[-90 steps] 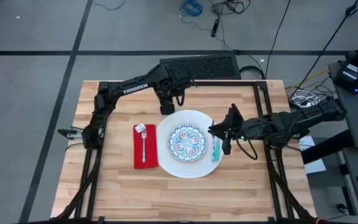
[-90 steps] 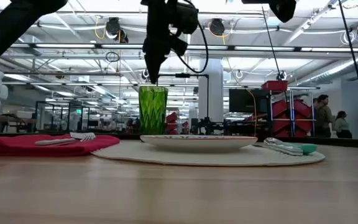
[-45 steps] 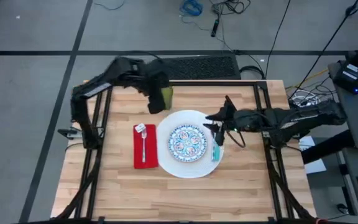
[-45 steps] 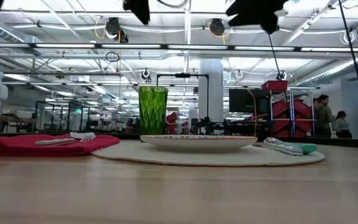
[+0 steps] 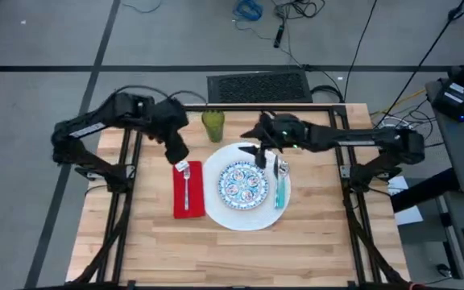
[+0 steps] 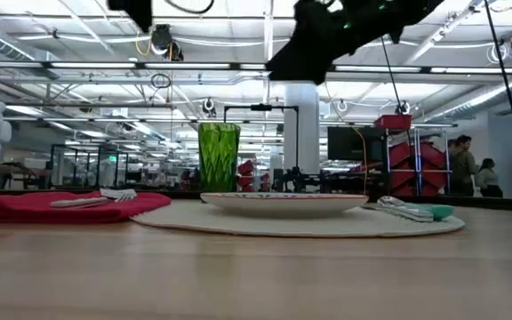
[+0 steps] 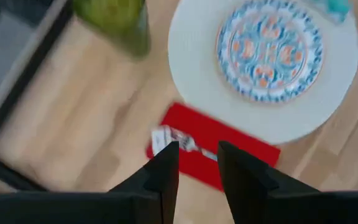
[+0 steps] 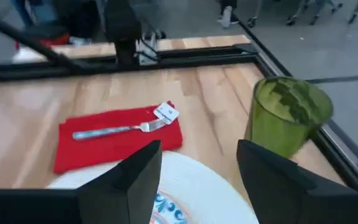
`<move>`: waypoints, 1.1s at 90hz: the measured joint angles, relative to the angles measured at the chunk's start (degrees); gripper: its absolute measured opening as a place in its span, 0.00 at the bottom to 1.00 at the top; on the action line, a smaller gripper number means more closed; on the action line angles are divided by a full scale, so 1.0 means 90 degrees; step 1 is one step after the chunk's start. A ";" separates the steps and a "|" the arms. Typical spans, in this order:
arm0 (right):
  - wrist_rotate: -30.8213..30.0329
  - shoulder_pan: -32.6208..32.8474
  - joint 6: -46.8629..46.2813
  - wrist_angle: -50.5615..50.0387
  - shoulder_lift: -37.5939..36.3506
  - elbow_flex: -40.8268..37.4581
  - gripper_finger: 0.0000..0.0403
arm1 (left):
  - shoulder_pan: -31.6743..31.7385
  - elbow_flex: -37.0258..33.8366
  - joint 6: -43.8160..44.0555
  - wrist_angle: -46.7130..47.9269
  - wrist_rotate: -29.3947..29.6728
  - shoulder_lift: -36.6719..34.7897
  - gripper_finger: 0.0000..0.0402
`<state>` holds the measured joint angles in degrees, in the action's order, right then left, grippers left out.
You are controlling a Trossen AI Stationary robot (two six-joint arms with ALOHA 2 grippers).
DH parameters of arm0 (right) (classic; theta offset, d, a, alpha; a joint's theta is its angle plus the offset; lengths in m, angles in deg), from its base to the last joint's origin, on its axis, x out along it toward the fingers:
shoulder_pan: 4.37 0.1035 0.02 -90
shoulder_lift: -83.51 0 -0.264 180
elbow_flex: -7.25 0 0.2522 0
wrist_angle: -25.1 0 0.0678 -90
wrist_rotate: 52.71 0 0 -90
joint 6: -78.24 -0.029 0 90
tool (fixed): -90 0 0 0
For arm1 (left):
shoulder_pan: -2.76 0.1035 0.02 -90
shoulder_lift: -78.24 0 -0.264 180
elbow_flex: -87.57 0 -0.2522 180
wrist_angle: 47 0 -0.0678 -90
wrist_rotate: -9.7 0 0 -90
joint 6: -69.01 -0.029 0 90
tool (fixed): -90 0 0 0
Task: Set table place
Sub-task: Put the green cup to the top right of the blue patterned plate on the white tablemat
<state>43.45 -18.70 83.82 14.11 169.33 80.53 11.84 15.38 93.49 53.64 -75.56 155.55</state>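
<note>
On the table (image 5: 216, 250) a large white plate (image 5: 220, 211) carries a small blue-patterned plate (image 5: 243, 184). Left of it lies a red napkin (image 5: 180, 201) with a silver fork (image 5: 186, 184) on top. A teal-handled spoon (image 5: 280, 192) lies on the big plate's right rim. A green tumbler (image 5: 213, 125) stands upright on its base beyond the plate. My left gripper (image 5: 180, 155) hovers open above the napkin's far end. My right gripper (image 5: 258, 151) hovers open over the plate's far rim, right of the tumbler.
A black metal frame (image 5: 329, 109) runs along the table's far and side edges. Bare wood (image 5: 240, 258) lies between the plate and the near edge. In the low view, a room with racks and people (image 6: 460, 164) shows behind the table.
My left gripper has risen from just above the tumbler and drawn away toward the table's left and near side, ending over the napkin's far end. My right gripper has swung from beside the spoon toward the far left, over the plate's far rim. The tumbler stays standing.
</note>
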 joint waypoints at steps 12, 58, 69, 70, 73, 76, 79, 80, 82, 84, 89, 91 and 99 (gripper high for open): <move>0.0049 -0.0230 0.0591 -0.0316 0.0827 0.0887 0.49 | -0.0223 -0.0960 0.0843 -0.0110 -0.0006 -0.0292 0.24; 0.0828 -0.0824 0.2308 -0.2221 0.2870 0.3661 0.49 | -0.1148 -0.2337 0.2102 -0.0885 -0.0425 -0.0356 0.24; 0.0572 -0.0830 0.2480 -0.2788 0.3354 0.4191 0.49 | -0.1218 -0.2374 0.2239 -0.0944 -0.0411 -0.0356 0.24; 0.0519 -0.0830 0.2491 -0.2827 0.3400 0.4227 0.49 | -0.1224 -0.2374 0.2240 -0.0944 -0.0409 -0.0356 0.24; 0.0371 -0.0830 0.2506 -0.2931 0.3504 0.4339 0.49 | -0.1230 -0.2374 0.2242 -0.0950 -0.0407 -0.0356 0.24; 0.0281 -0.0829 0.2524 -0.3052 0.3593 0.4455 0.49 | -0.1232 -0.2374 0.2240 -0.0945 -0.0405 -0.0358 0.24; 0.0196 -0.0825 0.2533 -0.3183 0.3659 0.4562 0.49 | -0.1232 -0.2374 0.2241 -0.0948 -0.0405 -0.0357 0.24; 0.0166 -0.0825 0.2535 -0.3229 0.3682 0.4597 0.49 | -0.1232 -0.2374 0.2240 -0.0949 -0.0404 -0.0356 0.24; 0.0106 -0.0823 0.2540 -0.3311 0.3720 0.4665 0.49 | -0.1232 -0.2374 0.2240 -0.0948 -0.0403 -0.0356 0.24; 0.0056 -0.0819 0.2546 -0.3365 0.3758 0.4716 0.49 | -0.1232 -0.2374 0.2240 -0.0947 -0.0401 -0.0356 0.24; -0.0046 -0.0818 0.2572 -0.3514 0.3845 0.4804 0.49 | -0.1232 -0.2374 0.2225 -0.0946 -0.0339 -0.0356 0.24; -0.0058 -0.0818 0.2596 -0.3577 0.3883 0.4828 0.49 | -0.1232 -0.2374 0.2217 -0.0945 -0.0320 -0.0356 0.24; -0.0072 -0.0818 0.2653 -0.3764 0.4033 0.4900 0.48 | -0.1232 -0.2374 0.2162 -0.0946 -0.0203 -0.0356 0.24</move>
<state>42.80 -26.07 107.69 -19.77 205.63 124.63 0.76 -5.99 112.95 45.13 -77.38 152.34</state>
